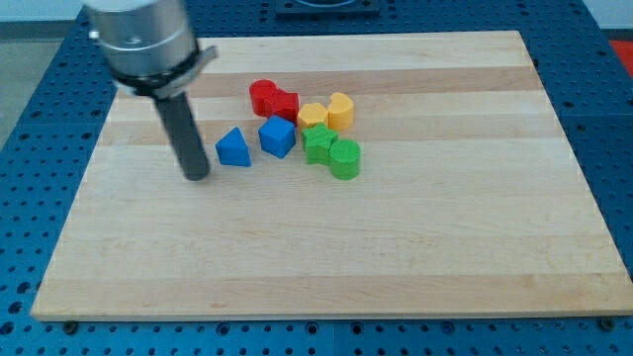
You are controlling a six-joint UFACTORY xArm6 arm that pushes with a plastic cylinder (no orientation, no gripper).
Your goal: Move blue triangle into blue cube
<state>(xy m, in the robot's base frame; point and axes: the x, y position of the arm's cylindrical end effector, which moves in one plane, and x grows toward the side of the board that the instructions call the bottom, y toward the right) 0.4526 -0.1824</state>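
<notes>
The blue triangle (233,147) lies on the wooden board (326,237), left of the middle. The blue cube (277,136) sits just to its right, a small gap between them. My tip (197,176) rests on the board a short way to the left of the blue triangle and slightly lower in the view, not touching it. The dark rod rises from the tip to the grey arm head at the view's top left.
A cluster sits behind and right of the blue cube: two red blocks (272,99) behind it, and to its right a yellow block (313,115), a yellow rounded block (341,109), a green block (317,142) and a green cylinder (345,158). A blue perforated table surrounds the board.
</notes>
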